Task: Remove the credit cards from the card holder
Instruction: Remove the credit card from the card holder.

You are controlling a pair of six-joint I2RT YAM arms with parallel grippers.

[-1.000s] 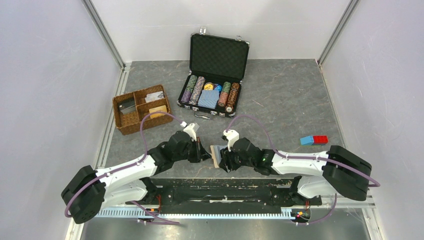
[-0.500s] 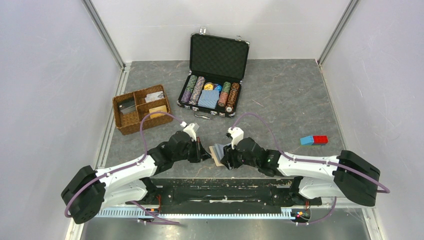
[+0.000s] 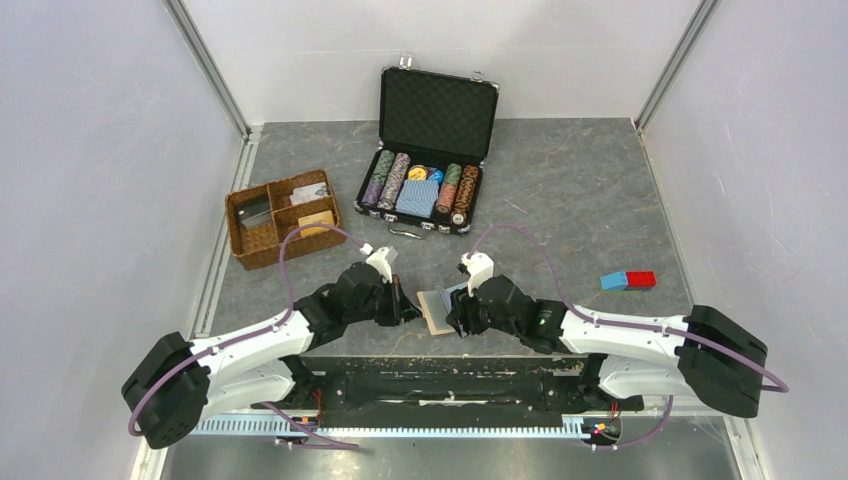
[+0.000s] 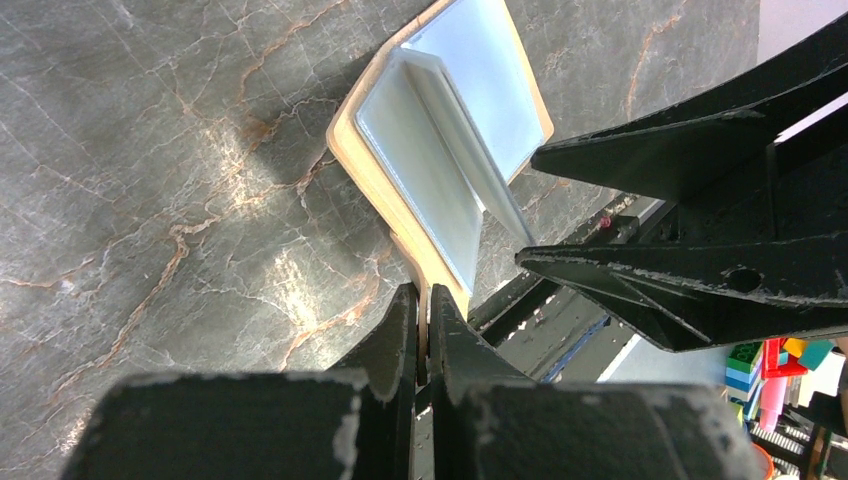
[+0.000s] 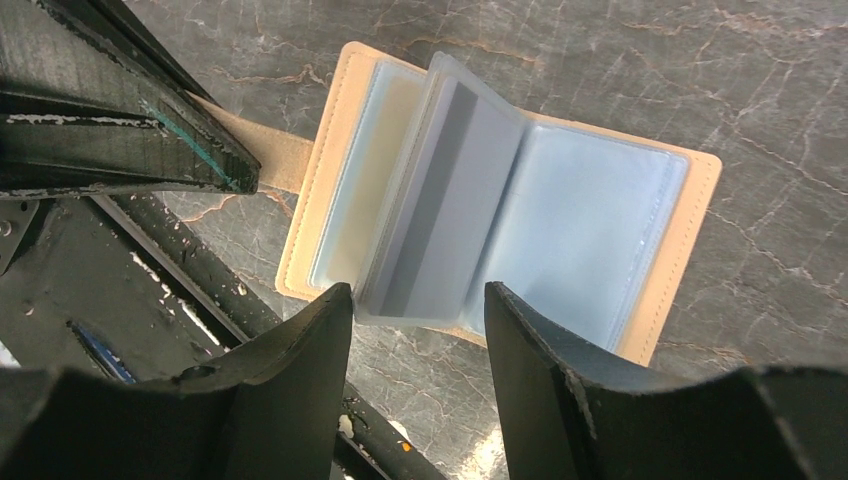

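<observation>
Grey marbled tabletop [image 3: 570,190] runs between white walls [image 3: 100,150], and at its 6 o'clock edge the card holder [image 3: 437,311] is spread open. In the overhead view the two grippers crowding it hide about half of it. How many credit cards [image 5: 425,215] sit in its cloudy blue-grey sleeves [image 5: 580,220] is hard to tell. The right wrist view shows one with a dark stripe in a raised middle sleeve, and the flat sleeves are too hazy to read.

The left gripper [image 4: 422,300] has its jaws pinched tight on the tan strap tab [image 5: 275,160] at the holder's 9 o'clock side. The right gripper [image 5: 418,300] has its jaws parted, one finger on either side of the raised sleeve's lower edge. Whether they touch it I cannot tell.

A black case [image 3: 438,105] of poker chips [image 3: 385,178] stands open at 12 o'clock. A wicker tray [image 3: 270,250] sits at 10 o'clock, and blue and red blocks [image 3: 628,280] at 4 o'clock.
</observation>
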